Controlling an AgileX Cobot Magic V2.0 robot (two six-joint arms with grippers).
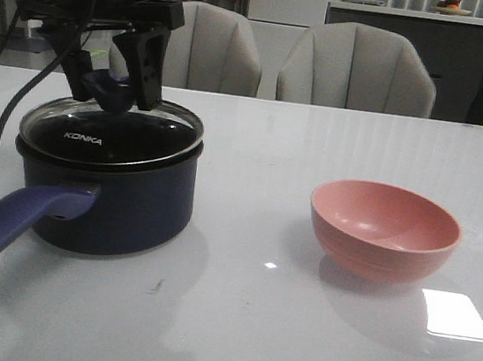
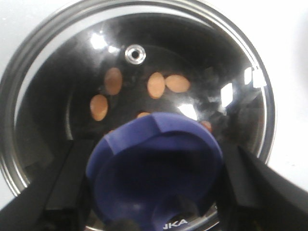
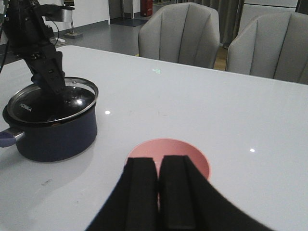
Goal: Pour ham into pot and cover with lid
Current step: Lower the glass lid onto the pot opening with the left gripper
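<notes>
Pot (image 1: 118,204): one, round, dark navy, smooth walls, long blue-purple straight handle (image 1: 13,226) pointing toward the near left edge of the table (image 1: 232,322). Stands on the left side of the table, well apart from the bowl.

Lid (image 1: 109,135): one, round glass disc with bright metal rim, white "KONKA" lettering, small metal vent eyelet (image 2: 135,53). Slightly tilted, far right edge raised off the pot rim, near left edge resting on it. Knob (image 2: 156,166) dark blue, flared, matte.

Ham (image 2: 156,85): small orange oval slices, smooth, lying on the dark pot floor, seen through the glass. Four clearly visible; further pieces partly hidden behind the knob, total count not certain.

Bowl (image 1: 385,228): one, pink, matte, rounded, upright on the right side of the table; nothing visible inside.

Left gripper (image 1: 111,88): black fingers (image 1: 150,66) straddling the lid knob; whether they press on it or stand just clear, cannot tell.

Right gripper (image 3: 159,180): black, flat pads pressed together, closed on nothing, above the near side of the bowl.

Table: white, glossy, reflective. Chairs (image 1: 359,67): two, grey, padded, ribbed backs, behind the table.
</notes>
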